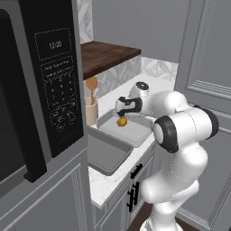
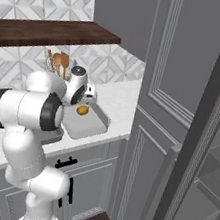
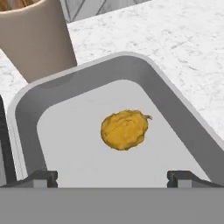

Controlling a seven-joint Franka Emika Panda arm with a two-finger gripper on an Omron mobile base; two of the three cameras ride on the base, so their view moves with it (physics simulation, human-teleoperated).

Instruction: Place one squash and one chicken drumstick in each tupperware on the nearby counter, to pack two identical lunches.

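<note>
A yellow-tan squash [image 3: 125, 129] with a small stem lies loose on the floor of the far grey tupperware [image 3: 175, 105], which stands on the white marble counter [image 3: 175, 39]. My gripper [image 3: 113, 178] hangs just above it, open, its fingertips [image 3: 41, 177] wide apart and holding nothing. From the base views the gripper [image 1: 122, 113] hovers right over the squash [image 1: 121, 122] in that tupperware [image 1: 135, 133]. A second tupperware [image 1: 106, 155] stands nearer, beside the first. The squash [image 2: 82, 110] also shows below the hand [image 2: 83, 99]. The chicken drumstick is out of view.
A beige utensil crock [image 1: 91, 113] with wooden spoons stands just behind the far tupperware. A dark microwave [image 1: 40, 90] blocks the left. A brown wooden shelf [image 2: 54, 31] hangs overhead. A tall grey cabinet [image 2: 175, 92] rises on the right.
</note>
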